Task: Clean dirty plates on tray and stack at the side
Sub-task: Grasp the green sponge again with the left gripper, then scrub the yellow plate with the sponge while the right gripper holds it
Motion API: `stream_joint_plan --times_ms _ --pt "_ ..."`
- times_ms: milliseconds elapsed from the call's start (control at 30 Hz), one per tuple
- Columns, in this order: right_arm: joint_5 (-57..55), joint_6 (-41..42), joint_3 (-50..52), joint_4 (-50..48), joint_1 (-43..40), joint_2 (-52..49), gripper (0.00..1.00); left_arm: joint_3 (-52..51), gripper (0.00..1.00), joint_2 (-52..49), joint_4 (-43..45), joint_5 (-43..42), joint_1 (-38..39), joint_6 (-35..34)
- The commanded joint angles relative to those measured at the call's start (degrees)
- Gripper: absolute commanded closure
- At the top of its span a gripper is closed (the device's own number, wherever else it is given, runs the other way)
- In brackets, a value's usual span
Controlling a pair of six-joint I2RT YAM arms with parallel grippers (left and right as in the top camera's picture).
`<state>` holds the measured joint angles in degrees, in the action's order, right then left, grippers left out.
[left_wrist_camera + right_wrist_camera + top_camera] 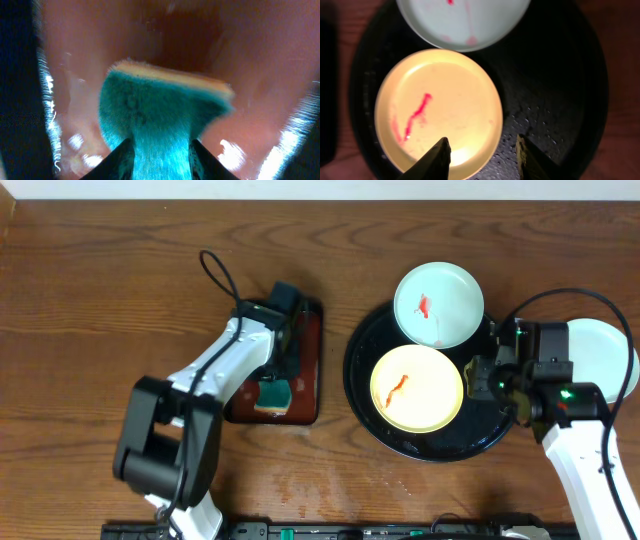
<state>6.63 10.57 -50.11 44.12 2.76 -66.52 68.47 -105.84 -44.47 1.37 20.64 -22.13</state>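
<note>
On the black round tray (365, 355) lie a pale yellow plate (416, 388) with a red smear and, at its far edge, a white plate (438, 304) with a red smear. Another white plate (605, 350) sits off the tray to the right, partly under my right arm. My right gripper (482, 152) is open, one finger over the yellow plate's (440, 110) right rim and the other over the bare tray (555, 100). My left gripper (161, 155) is shut on a teal-and-yellow sponge (160, 110), squeezing it at the near end.
The sponge (272, 393) lies in a reddish-brown rectangular tray (308, 360) left of the black tray, with my left arm over it. Bare wooden table (100, 300) surrounds both trays. Cables loop off each arm.
</note>
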Motion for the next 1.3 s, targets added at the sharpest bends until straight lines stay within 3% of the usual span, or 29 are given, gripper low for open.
stream_joint_plan --times_ms 0,133,433,467,500,533,567,733,900,933,1033,1267 --pt "-3.2 2.9 -0.4 0.5 0.0 -3.6 0.59 -0.8 0.68 -2.5 0.7 0.6 -0.3 0.5" --pt "-3.1 4.9 -0.4 0.2 -1.1 -8.7 0.59 -0.8 0.92 -3.2 0.9 0.6 -0.3 0.5" --pt "7.5 -1.2 -0.4 -4.7 -4.6 -18.6 0.66 4.9 0.93 -1.6 -6.4 0.6 -0.3 1.2" --pt "8.9 -2.3 -0.4 -5.3 -4.9 -19.2 0.66 5.6 0.89 -1.1 -7.3 0.6 -0.3 1.2" --pt "9.8 -3.1 -0.5 -5.7 -5.1 -19.5 0.66 6.0 0.72 -0.7 -8.1 0.6 -0.3 1.2" --pt "10.0 -3.4 -0.4 -5.9 -5.4 -19.7 0.66 6.1 0.61 -0.3 -8.8 0.6 -0.3 1.2" --pt "9.9 -3.4 -0.4 -5.9 -5.6 -19.7 0.65 6.0 0.57 0.1 -9.5 0.6 -0.3 1.1" --pt "9.7 -4.1 -0.4 -5.4 -6.2 -19.8 0.59 4.1 0.53 0.2 -11.3 -0.7 -0.3 0.7" --pt "9.2 -4.0 -0.3 -5.5 -6.2 -19.8 0.53 -2.0 0.54 -0.6 -3.7 -0.9 -0.3 0.0" --pt "8.6 -4.0 -0.3 -5.6 -6.2 -19.9 0.51 -3.7 0.57 -0.9 -1.3 -1.0 -0.3 -1.0" --pt "7.5 -4.0 -0.3 -5.9 -6.2 -20.7 0.51 -5.3 0.92 -0.9 0.8 -1.7 -0.3 -1.3" --pt "7.6 -4.0 -0.3 -6.8 -6.2 -22.6 0.61 2.1 0.93 1.6 -6.0 -2.7 -0.3 -0.5"
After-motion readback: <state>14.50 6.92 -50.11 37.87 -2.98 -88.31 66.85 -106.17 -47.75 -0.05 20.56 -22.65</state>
